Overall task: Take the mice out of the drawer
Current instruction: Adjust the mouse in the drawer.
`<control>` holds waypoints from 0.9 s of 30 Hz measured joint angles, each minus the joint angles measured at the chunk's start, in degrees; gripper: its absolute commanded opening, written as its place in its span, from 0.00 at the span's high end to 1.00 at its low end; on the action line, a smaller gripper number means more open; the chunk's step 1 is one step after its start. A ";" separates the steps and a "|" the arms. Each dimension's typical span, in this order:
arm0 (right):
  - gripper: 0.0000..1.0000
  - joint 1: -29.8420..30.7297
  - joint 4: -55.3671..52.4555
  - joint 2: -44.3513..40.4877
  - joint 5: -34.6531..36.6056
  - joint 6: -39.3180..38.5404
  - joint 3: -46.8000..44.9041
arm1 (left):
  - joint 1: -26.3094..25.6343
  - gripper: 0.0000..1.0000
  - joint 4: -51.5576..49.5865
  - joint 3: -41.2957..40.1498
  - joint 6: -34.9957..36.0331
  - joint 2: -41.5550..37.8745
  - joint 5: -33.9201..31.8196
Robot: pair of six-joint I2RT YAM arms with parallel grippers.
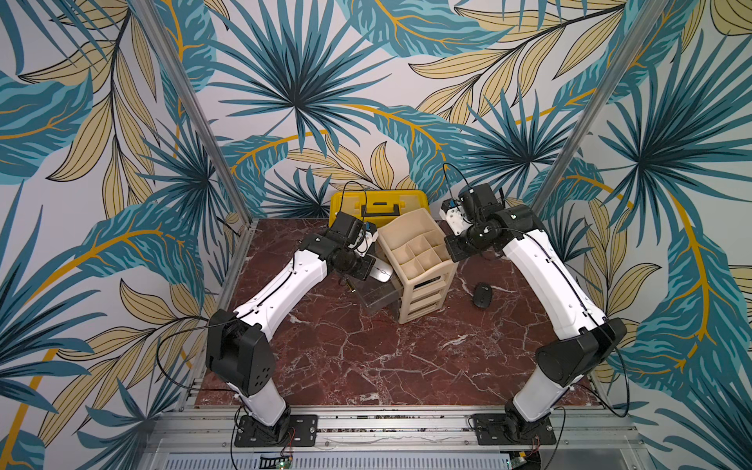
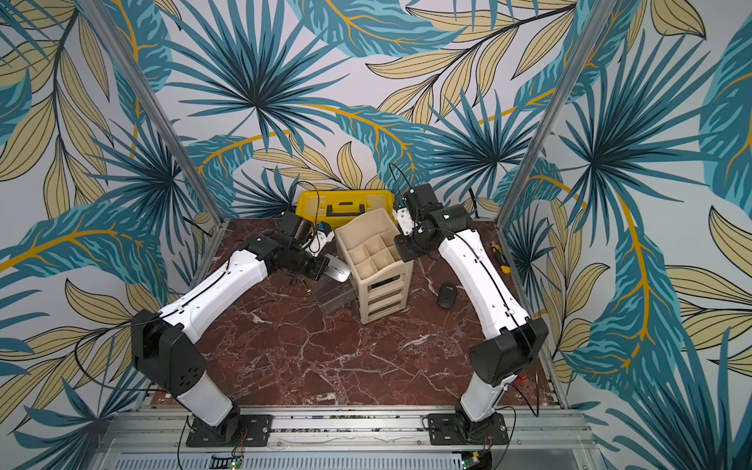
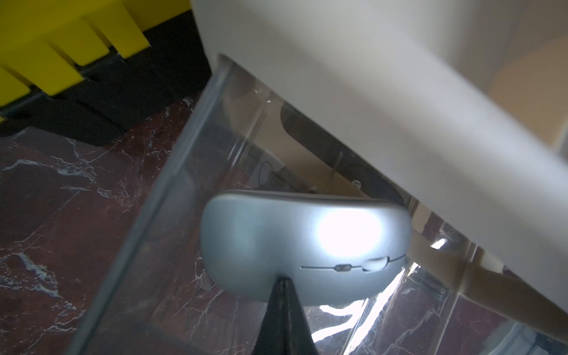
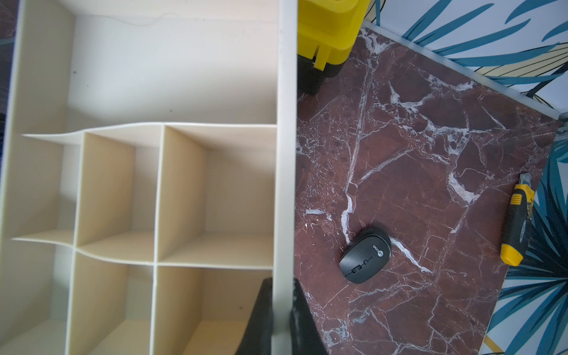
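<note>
Pinching, L gripper: jaws nipped on silver mouse rim, above clear drawer.
Handling: prob. light, stiff, slick shell; thin edge hold may slip, so grip across the sides.
R gripper: jaws clamped on organizer wall.
Outward: black mouse out, near R jaws; dark mouse in drawer beyond L jaws.

The drawer unit is standing mid-way across the bench, with the toolbox just behind it. Its drawer is sticking out leftward, the raised mouse hanging over it. The second mouse is lying right of the unit, with the knife farther right.
</note>
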 measured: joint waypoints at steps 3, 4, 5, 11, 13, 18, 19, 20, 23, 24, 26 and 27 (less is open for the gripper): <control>1.00 0.00 0.00 0.00 0.00 0.00 0.00 | 0.00 1.00 0.52 -1.07 -0.44 -1.16 0.66; 1.00 0.00 0.00 0.00 0.00 0.00 0.00 | 0.00 1.00 0.87 -1.14 -0.61 -1.40 1.01; 1.00 0.00 0.00 0.00 0.00 0.00 0.00 | 0.00 1.00 1.40 -1.14 -0.85 -1.64 1.33; 1.00 0.00 0.02 0.00 0.00 0.00 0.00 | 0.00 1.00 5.33 -1.11 -1.33 -2.01 2.78; 1.00 0.00 0.00 0.00 0.00 0.00 -0.02 | 0.02 1.00 6.38 -1.01 -1.38 -1.68 3.10; 1.00 -0.02 0.04 0.00 0.00 0.00 -0.04 | 0.57 1.00 9.01 -0.98 -1.64 0.37 4.09; 1.00 -0.04 0.07 0.00 0.00 -0.02 -0.04 | 0.81 1.00 9.51 -0.98 -1.70 0.83 4.37; 1.00 -0.04 0.07 0.00 -0.02 -0.02 -0.07 | 1.05 1.00 10.01 -0.98 -1.77 1.22 4.72; 1.00 -0.04 0.11 0.00 -0.02 -0.02 -0.07 | 1.70 1.00 12.00 -0.98 -2.23 1.88 5.62; 1.00 -0.04 0.11 0.00 -0.02 -0.02 -0.07 | 1.81 1.00 12.59 -0.98 -2.36 1.97 5.92; 1.00 -0.04 0.11 0.00 -0.02 -0.04 -0.07 | 1.97 1.00 13.77 -1.01 -2.60 2.05 6.47; 1.00 -0.04 0.11 0.00 -0.02 -0.02 -0.09 | 2.05 1.00 14.29 -1.01 -2.71 2.08 6.73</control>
